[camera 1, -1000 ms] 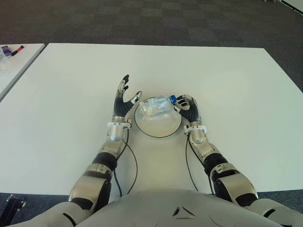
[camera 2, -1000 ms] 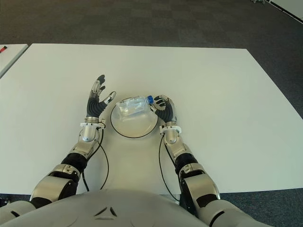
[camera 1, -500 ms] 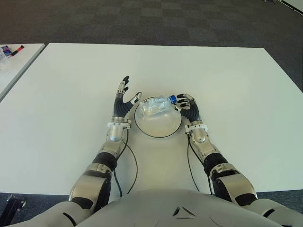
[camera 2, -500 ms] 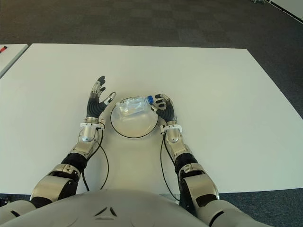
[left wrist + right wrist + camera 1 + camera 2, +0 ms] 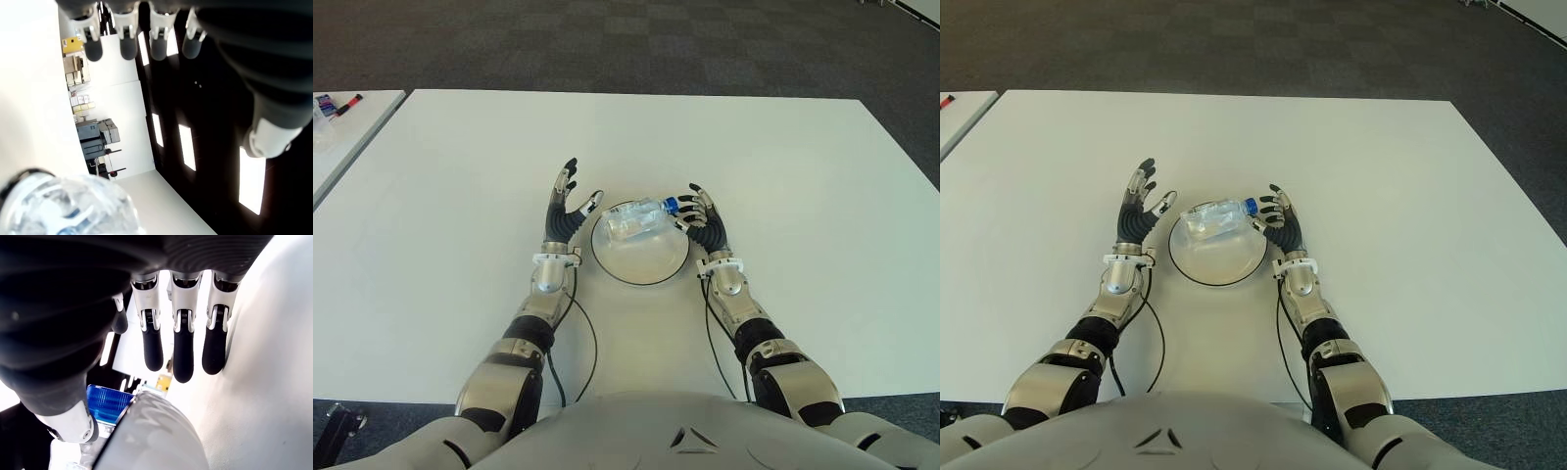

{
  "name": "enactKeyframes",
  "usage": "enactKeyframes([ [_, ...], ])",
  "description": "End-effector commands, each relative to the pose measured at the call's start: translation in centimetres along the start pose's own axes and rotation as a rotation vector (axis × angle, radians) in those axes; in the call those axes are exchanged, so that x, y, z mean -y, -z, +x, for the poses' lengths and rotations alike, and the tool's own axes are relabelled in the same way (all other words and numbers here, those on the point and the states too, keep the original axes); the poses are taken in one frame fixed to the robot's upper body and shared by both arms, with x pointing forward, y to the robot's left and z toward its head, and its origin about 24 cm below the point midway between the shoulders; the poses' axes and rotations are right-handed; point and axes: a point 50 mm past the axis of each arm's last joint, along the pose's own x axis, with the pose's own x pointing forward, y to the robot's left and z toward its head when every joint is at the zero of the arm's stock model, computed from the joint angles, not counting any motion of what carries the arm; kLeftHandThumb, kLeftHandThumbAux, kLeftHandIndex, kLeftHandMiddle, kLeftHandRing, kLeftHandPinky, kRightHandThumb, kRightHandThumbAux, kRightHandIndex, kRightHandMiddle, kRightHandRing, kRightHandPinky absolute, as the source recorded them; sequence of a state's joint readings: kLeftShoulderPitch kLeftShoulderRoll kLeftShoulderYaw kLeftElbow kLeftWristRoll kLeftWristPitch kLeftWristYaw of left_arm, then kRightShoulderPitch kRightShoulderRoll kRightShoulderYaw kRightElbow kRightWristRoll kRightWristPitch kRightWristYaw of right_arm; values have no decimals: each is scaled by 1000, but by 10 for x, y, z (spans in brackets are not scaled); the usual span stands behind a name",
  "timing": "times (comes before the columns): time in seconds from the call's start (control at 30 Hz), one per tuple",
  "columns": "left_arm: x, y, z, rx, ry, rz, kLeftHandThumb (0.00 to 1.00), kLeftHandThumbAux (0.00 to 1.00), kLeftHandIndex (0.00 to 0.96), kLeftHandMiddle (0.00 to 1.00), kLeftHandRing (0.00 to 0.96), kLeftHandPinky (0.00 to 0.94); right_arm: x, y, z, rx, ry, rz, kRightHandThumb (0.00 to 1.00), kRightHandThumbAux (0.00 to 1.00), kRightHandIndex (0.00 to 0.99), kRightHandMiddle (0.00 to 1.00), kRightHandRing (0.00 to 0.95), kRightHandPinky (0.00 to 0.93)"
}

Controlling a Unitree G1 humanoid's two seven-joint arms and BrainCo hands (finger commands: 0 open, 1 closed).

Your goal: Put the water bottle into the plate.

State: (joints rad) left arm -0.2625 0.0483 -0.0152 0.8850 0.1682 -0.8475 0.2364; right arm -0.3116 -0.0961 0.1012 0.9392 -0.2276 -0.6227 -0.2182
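I see the clear plastic water bottle with the blue cap point(image 5: 639, 217) lying on its side in the round white plate with a dark rim point(image 5: 641, 262), across the plate's far part, cap end poking over the rim toward the table's right edge. Plate sits on the white table point(image 5: 803, 176) around the middle, closer to the near edge than the far one. My right hand point(image 5: 705, 227) is just beside the plate on its right, fingers point(image 5: 182, 352) spread and partly curled, holding nothing; the blue cap is right next to its thumb, and I can't tell if they touch. My left hand point(image 5: 567, 211) is just beside the plate on its left, palm toward the bottle, fingers point(image 5: 124, 41) extended and apart, nothing in it. Left wrist view shows the bottle's base close by but clear of the fingers. Dark carpet floor point(image 5: 607, 39) beyond the far edge; a second white table point(image 5: 342, 132) at far left.
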Motion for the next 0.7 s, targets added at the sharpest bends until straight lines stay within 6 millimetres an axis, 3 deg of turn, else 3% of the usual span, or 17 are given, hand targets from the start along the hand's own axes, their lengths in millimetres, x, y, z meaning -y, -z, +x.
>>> enactKeyframes([
  [0.03, -2, 3, 2, -25, 6, -4, 247, 561, 0, 41, 29, 52, -5, 19, -16, -99, -23, 19, 316, 731, 94, 289, 351, 402],
  [0.43, -4, 6, 2, -40, -1, -13, 270, 554, 0, 42, 32, 54, 10, 8, -10, -31, -3, 53, 350, 744, 75, 264, 301, 327],
  [0.7, -6, 8, 3, -51, -4, -23, 273, 541, 0, 36, 30, 62, 16, 0, -11, 38, 15, 87, 335, 760, 74, 265, 298, 341],
])
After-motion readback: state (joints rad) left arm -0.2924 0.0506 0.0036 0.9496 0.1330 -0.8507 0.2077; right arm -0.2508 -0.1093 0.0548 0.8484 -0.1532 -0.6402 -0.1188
